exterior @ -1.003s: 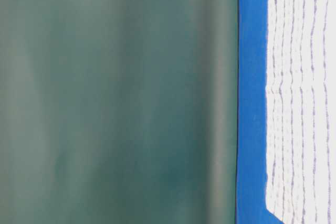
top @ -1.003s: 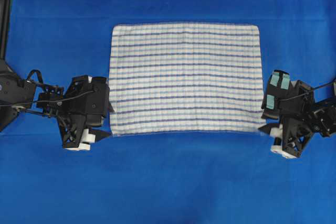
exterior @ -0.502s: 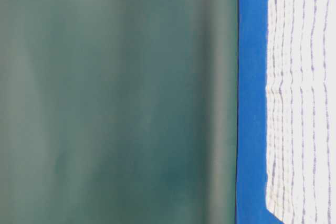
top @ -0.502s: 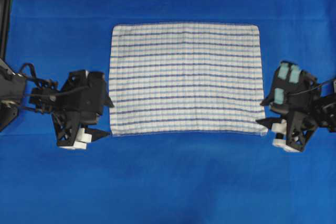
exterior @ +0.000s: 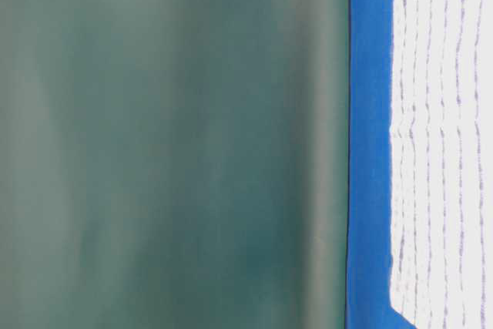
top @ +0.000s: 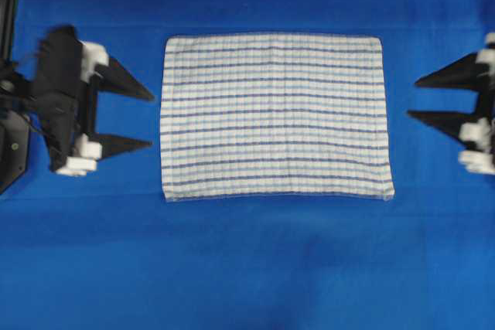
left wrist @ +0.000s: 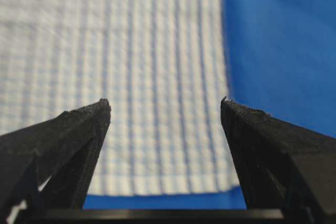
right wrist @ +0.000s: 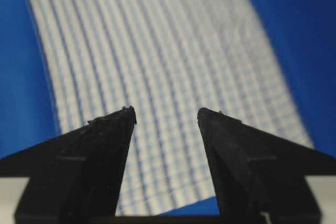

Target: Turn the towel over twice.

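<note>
The left gripper (top: 151, 120) and right gripper (top: 414, 98) are hanging level on either side of the flat towel (top: 274, 116), jaws spread wide, gripping nothing.

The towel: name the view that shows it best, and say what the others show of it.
Overhead exterior: the whole towel lies flat on the blue table covering, all four edges visible. The table-level view catches a striped strip along one edge. Each wrist view looks between open fingers at part of it, blurred.
</note>
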